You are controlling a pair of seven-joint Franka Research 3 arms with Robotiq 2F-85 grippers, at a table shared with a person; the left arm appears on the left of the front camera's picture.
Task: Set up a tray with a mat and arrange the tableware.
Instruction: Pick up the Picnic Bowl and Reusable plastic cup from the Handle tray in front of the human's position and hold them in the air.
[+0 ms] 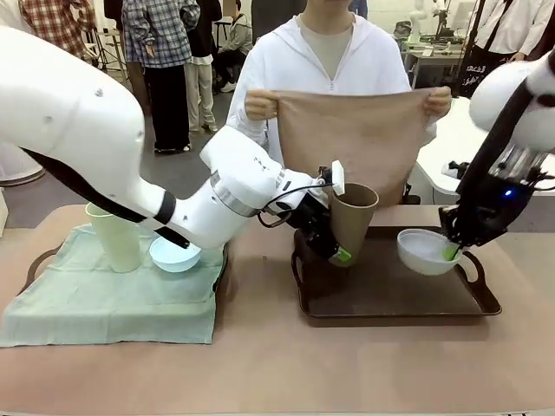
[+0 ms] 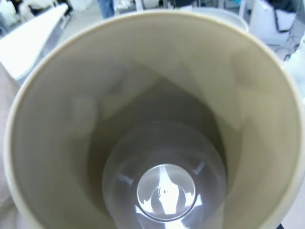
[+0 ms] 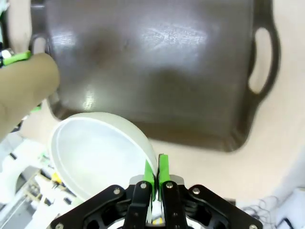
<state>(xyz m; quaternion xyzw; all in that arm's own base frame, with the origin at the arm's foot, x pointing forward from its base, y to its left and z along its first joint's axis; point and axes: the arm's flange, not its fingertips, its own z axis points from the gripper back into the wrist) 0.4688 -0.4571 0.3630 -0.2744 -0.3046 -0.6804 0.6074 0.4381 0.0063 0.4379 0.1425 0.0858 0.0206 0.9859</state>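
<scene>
The brown cup [image 1: 351, 218] leans tilted over the left edge of the dark brown tray [image 1: 390, 299]. My left gripper [image 1: 338, 253] is along its lower side, a green pad by its base. The left wrist view looks straight down into the brown cup [image 2: 157, 143], which hides the fingers. My right gripper [image 1: 450, 251] is shut on the rim of the white bowl [image 1: 423, 251] at the tray's right end. In the right wrist view the green pads [image 3: 163, 168] pinch the bowl's [image 3: 95, 152] rim above the tray [image 3: 157, 71]. A person holds up a brown mat [image 1: 355, 139].
At the left, a second tray [image 1: 39, 260] carries a pale green mat [image 1: 104, 308], with the pale green cup [image 1: 117, 238] and the light blue bowl [image 1: 173, 256] on it. The person's hands [image 1: 258, 104] grip the brown mat's top corners across the table.
</scene>
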